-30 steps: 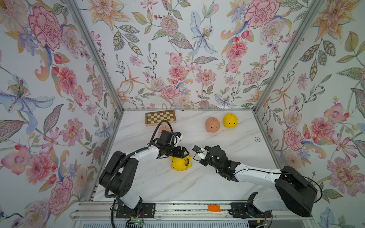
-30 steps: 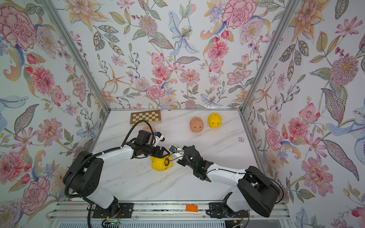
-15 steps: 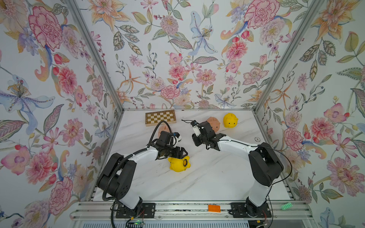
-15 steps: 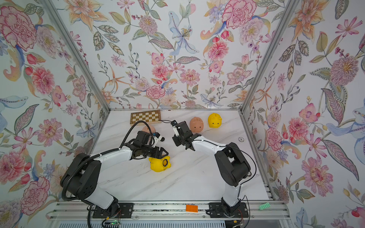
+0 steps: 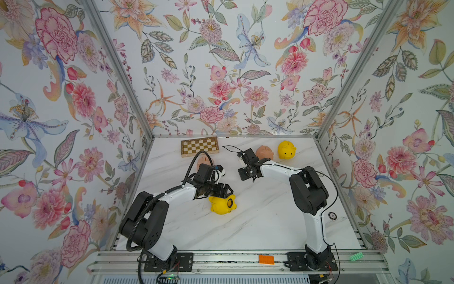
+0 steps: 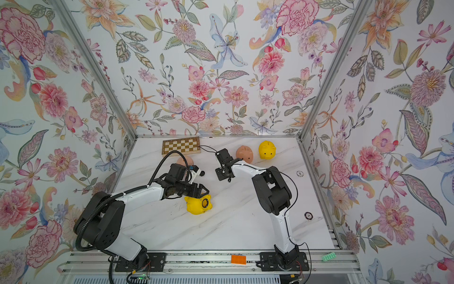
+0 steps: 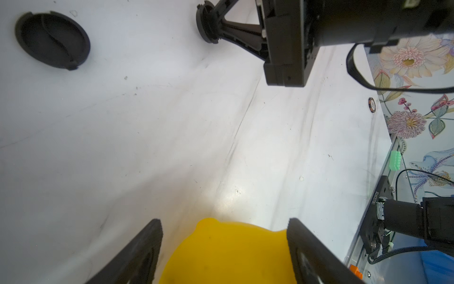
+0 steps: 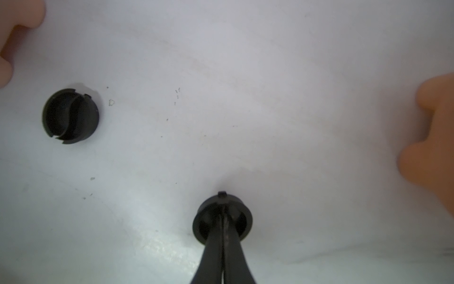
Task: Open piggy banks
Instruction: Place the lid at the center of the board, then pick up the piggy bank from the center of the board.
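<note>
The closed right jaws, holding the plug (image 8: 199, 225), have moved from the yellow pig (image 5: 222, 204) to mid-frame over the table (image 5: 258, 221), beside a second loose plug (image 8: 70, 115); the left jaws grip that pig, now open, lying just below centre in both top views.

Centre of both top views: tipped yellow piggy bank (image 5: 221, 206) on its side, round plug hole open, facing right. Upper right: upright yellow piggy bank (image 5: 286, 149) just beside pink piggy bank (image 5: 265, 152). Left of these, second pink piggy bank (image 5: 202, 162), half hidden. Loose plug (image 8: 70, 115) lying flat; held plug (image 8: 222, 218) pinched.
</note>
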### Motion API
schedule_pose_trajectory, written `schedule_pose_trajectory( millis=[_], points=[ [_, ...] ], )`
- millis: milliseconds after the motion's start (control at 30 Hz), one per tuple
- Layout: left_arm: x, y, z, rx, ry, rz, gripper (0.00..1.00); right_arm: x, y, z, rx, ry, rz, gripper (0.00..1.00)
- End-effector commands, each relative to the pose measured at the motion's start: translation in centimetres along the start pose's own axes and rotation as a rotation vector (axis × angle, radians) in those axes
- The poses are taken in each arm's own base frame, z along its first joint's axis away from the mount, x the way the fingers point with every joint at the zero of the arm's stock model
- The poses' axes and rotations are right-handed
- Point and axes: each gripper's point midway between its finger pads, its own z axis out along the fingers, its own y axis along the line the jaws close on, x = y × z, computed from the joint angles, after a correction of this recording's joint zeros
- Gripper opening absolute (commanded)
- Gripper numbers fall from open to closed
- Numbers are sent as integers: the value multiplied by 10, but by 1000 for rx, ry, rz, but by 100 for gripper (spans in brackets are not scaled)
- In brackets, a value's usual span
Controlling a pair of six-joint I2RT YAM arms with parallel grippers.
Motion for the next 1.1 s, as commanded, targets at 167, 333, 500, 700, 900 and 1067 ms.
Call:
schedule_pose_trajectory(
  millis=[167,333,500,700,900,1067],
  points=[
    [28,23,2,-90,77,-45,82,-9,-15,8,12,17,42,2],
    [27,24,2,-93,77,-44,82,-16,-19,5,19,10,40,10],
    [27,26,3,-93,80,-49,82,-28,-19,-9,9,-24,34,19],
    [22,24,-1,-93,53,-50,83,-32,-11,-38,-49,-73,52,36],
    [13,14,-10,-55,-6,-48,89,-22,-2,-78,-127,-169,114,49],
    [10,11,-16,-46,-33,-55,93,-2,29,-118,-359,-263,171,56]
  ],
)
